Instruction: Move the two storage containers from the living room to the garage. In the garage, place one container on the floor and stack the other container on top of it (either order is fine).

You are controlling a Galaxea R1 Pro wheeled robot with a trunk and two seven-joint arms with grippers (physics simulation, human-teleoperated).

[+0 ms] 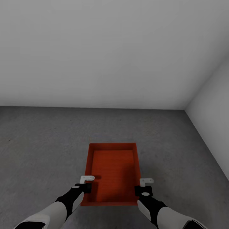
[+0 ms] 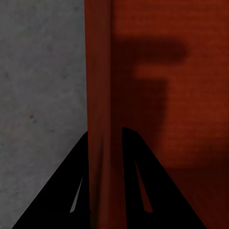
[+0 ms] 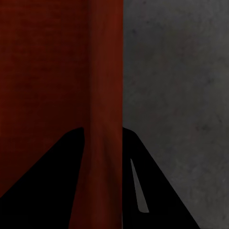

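Head view: I see orange-red storage container [image 1: 111, 173] above grey floor [image 1: 38, 143], white walls [image 1: 95, 54] behind; no writing readable. Left gripper [image 1: 86, 179] on its left wall, right gripper [image 1: 145, 182] on right wall.
Left wrist: fingers [image 2: 138, 176] pinch container wall [image 2: 99, 95].
Right wrist: fingers [image 3: 138, 181] pinch opposite wall [image 3: 106, 95].

Bare dark grey floor [image 1: 44, 143] lies open on every side of the orange-red storage container [image 1: 112, 171], so a hand could pass freely around it. The white back wall [image 1: 95, 57] stands well beyond it, and the side wall [image 1: 213, 114] closes off the right. Each long container wall sits between a gripper's fingers: left gripper [image 1: 86, 182], right gripper [image 1: 144, 185].
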